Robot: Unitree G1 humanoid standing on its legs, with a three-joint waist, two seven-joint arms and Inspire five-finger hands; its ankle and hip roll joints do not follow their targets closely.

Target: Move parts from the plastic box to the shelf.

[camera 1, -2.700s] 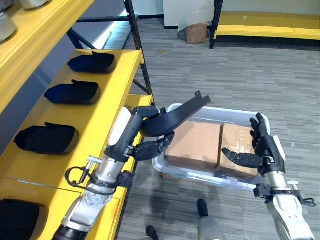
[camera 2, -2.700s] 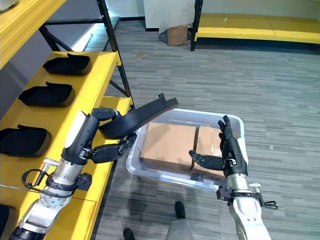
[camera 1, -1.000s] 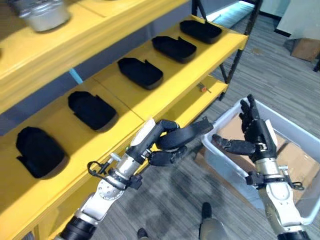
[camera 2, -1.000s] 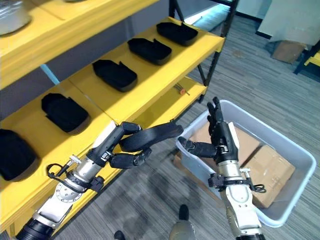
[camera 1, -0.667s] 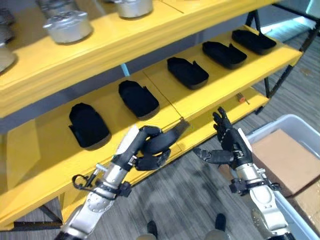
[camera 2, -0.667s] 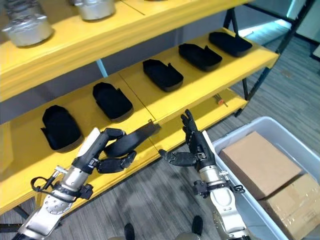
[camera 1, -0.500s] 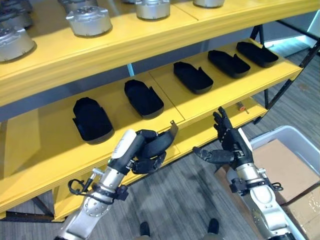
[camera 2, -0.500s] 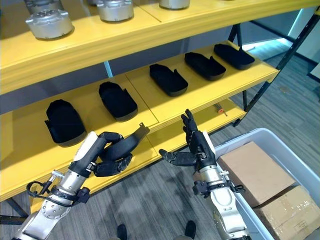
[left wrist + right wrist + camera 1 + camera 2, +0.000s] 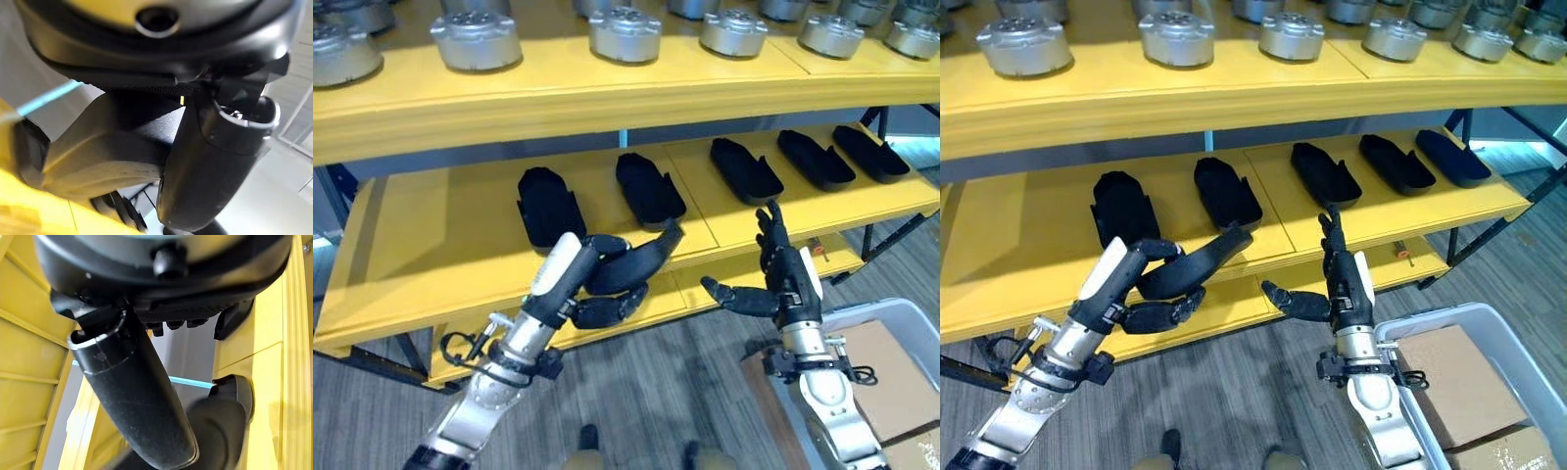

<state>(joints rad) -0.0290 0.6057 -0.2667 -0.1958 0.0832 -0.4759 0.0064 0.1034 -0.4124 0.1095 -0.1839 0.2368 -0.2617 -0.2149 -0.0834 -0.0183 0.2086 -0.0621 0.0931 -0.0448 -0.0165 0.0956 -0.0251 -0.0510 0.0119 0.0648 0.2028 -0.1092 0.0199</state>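
From the left eye view I see my left hand (image 9: 582, 284) with fingers clamped on a black part (image 9: 636, 264), held just off the yellow shelf (image 9: 440, 245) front edge. Right eye view: right hand (image 9: 1344, 284) fingers spread apart, empty, to the left of the plastic box (image 9: 1489, 323). Left wrist view: fingers wrapped on the part.

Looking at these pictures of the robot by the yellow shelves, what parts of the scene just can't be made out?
- Plastic box: cut off by the right eye view's edge; whether any parts lie beside the cardboard boxes is hidden.
- Black part in the left hand: its underside is covered by curled fingers.
- Silver parts on the top shelf: tops cut off by the left eye view's upper edge.
- Right hand: its palm faces away.
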